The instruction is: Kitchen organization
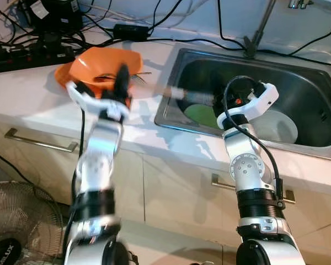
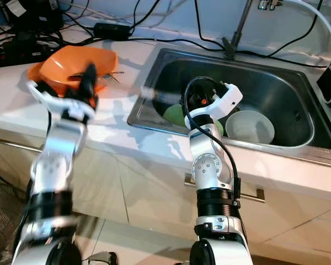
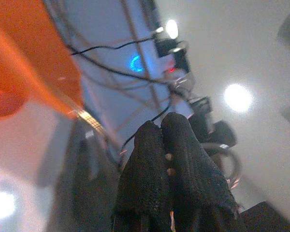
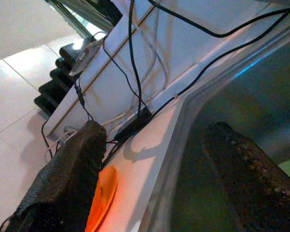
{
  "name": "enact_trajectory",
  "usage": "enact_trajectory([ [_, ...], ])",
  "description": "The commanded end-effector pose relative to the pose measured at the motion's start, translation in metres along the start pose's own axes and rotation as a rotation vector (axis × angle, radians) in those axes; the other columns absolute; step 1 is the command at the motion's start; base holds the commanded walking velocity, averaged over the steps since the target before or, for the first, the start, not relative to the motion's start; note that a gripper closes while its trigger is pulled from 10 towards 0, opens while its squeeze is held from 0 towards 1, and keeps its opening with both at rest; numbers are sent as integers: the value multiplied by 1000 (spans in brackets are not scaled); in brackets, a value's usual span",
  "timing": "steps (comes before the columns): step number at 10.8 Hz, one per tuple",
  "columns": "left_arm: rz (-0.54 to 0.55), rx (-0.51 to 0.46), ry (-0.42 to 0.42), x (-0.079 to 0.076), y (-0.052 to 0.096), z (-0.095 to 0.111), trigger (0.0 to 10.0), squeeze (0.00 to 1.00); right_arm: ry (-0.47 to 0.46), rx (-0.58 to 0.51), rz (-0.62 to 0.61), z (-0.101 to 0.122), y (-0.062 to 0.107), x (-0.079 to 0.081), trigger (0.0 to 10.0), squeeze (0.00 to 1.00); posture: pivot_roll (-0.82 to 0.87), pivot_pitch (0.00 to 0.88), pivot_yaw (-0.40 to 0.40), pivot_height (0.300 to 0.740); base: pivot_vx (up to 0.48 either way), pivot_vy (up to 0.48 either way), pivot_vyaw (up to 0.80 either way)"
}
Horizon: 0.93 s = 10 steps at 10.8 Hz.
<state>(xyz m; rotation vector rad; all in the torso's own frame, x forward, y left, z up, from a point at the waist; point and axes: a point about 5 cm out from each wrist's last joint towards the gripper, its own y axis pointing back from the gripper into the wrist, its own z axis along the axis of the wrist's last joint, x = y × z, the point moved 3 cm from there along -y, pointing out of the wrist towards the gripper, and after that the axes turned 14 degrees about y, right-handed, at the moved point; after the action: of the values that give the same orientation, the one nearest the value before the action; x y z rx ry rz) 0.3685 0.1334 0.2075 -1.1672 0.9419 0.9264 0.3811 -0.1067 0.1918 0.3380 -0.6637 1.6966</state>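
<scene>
White glossy bench (image 1: 38, 99) running along a pale wall, black cables (image 1: 99, 33) trailing across the back, and a stainless steel sink (image 1: 314, 88) sunk into it with smooth, reflective walls. Below, cream cabinet fronts with two metal bar handles (image 1: 41, 143). On the bench, just left of the sink, sit two overlapping orange plastic dishes (image 1: 102, 61), shallow and angular with raised rims, something thin and dark lying inside that is too blurred to name. Left gripper (image 1: 121, 77) is up at the dishes' near edge, motion-blurred; in the left wrist view its two textured black fingers (image 3: 154, 169) are pressed together, holding a thin stick. Right gripper (image 4: 154, 159) is over the sink's left side, its rough fingers spread wide apart. Inside the basin: one round white bowl (image 2: 249, 126) and one green round item (image 2: 175, 115), partly behind the right arm. A wire fan guard (image 1: 16, 212) stands on the floor lower left
</scene>
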Motion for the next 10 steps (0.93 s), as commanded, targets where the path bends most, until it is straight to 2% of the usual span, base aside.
enact_trajectory([
  [1, -10, 5, -36, -7, 0, 0, 10000, 0, -66, 10, 0, -10, 5, 9, 10000, 0, 66, 68, -37, 740, 0, 0, 0],
  [4, -30, -54, -19, -15, -2, 4, 10000, 0, -68, 21, 3, -12, 4, 10, 10000, 0, 64, 65, -45, 740, 0, 0, 0],
  [6, -61, -99, 37, -24, -8, 4, 10000, 0, -78, 22, -12, -12, 4, 7, 10000, 0, 60, 66, -44, 740, 0, 0, 0],
  [10, -56, -95, 92, -22, -9, -2, 10000, 0, -97, 23, -25, -12, 4, 6, 10000, 0, 63, 67, -41, 740, 0, 0, 0],
])
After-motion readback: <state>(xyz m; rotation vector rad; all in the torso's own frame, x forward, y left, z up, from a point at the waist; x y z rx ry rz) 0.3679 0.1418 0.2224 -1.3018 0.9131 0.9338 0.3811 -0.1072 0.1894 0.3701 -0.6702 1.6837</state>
